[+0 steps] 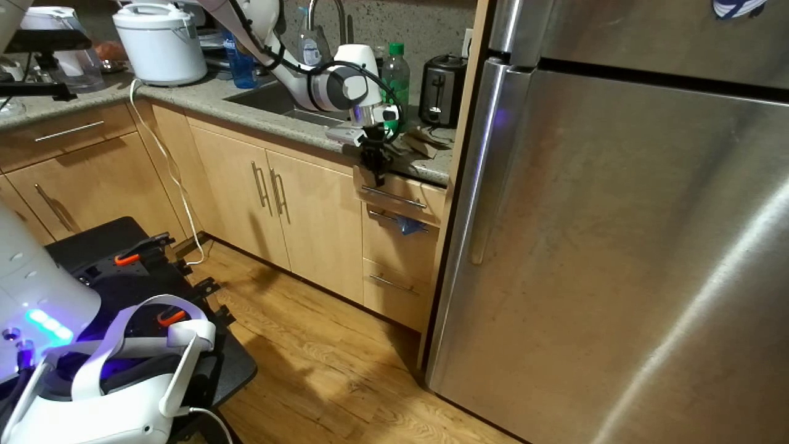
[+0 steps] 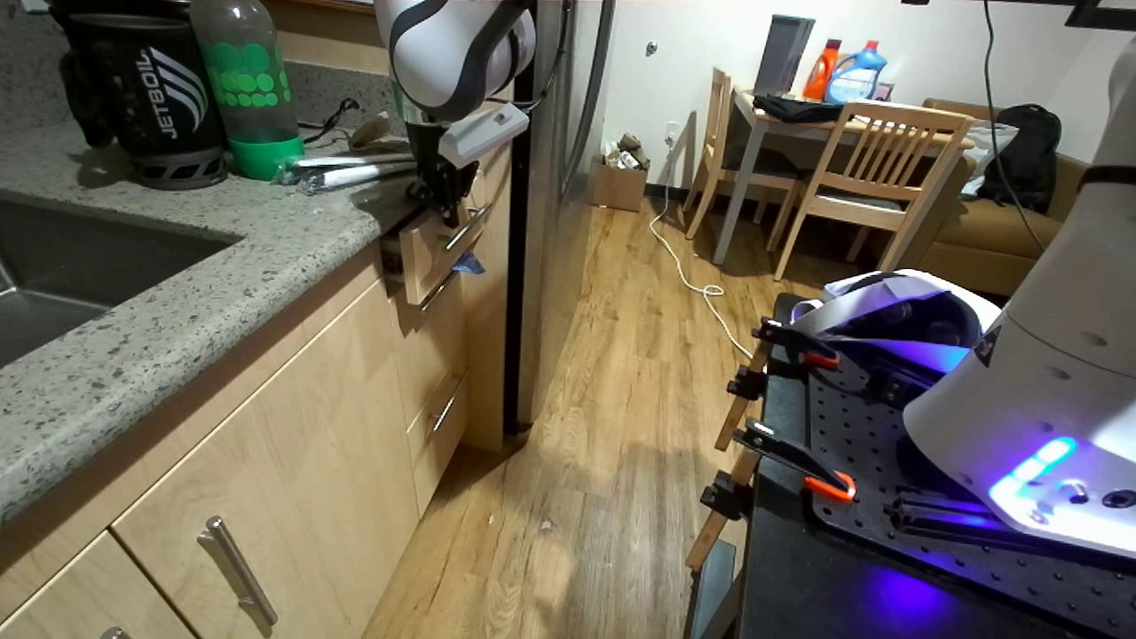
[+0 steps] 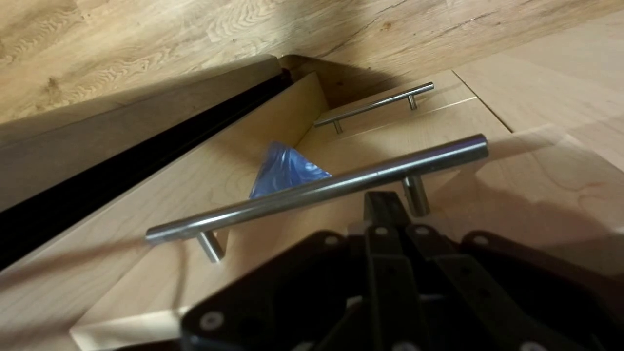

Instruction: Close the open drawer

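Where the drawer [image 1: 404, 192] juts out, the end effector [image 3: 385, 207] hangs closed — a black container [image 2: 153, 102] reads “JETBOIL”.

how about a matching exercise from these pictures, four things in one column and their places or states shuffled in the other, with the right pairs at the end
Things
1. top drawer
2. gripper
3. toaster
4. VR headset

Places and states
a. on the counter, near the fridge
b. on the black table
c. partly open
d. fingers together, next to a metal bar handle

Right pairs: 1-c, 2-d, 3-a, 4-b
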`<state>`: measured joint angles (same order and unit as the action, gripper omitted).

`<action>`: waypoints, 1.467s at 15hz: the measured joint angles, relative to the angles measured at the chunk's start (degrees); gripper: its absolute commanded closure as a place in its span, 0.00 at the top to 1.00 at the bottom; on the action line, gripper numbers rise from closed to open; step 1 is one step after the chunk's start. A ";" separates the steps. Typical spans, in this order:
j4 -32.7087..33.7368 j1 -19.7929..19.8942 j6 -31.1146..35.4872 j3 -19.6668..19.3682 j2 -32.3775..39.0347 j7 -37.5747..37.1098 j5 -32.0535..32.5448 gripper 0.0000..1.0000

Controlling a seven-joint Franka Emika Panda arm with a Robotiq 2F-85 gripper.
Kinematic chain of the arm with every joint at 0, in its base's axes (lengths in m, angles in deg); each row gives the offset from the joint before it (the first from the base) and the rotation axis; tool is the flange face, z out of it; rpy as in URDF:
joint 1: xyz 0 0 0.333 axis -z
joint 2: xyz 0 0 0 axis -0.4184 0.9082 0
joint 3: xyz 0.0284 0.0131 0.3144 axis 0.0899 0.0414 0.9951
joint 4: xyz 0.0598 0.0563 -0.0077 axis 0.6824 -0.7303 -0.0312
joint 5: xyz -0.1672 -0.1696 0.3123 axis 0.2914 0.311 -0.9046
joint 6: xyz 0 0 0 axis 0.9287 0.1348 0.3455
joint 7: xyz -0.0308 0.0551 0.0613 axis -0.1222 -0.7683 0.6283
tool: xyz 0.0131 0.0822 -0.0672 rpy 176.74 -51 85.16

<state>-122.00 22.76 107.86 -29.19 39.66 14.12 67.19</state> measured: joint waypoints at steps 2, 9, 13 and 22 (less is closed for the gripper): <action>0.01 0.00 0.00 0.00 0.01 0.00 0.00 0.01; -0.31 0.00 0.57 -0.15 -0.56 0.00 0.00 0.01; -3.36 0.00 2.43 -0.17 -3.10 0.21 0.00 0.01; -21.63 0.35 6.06 -1.07 -17.16 0.35 2.69 0.49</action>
<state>-143.63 23.10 113.92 -30.27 22.50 14.46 69.88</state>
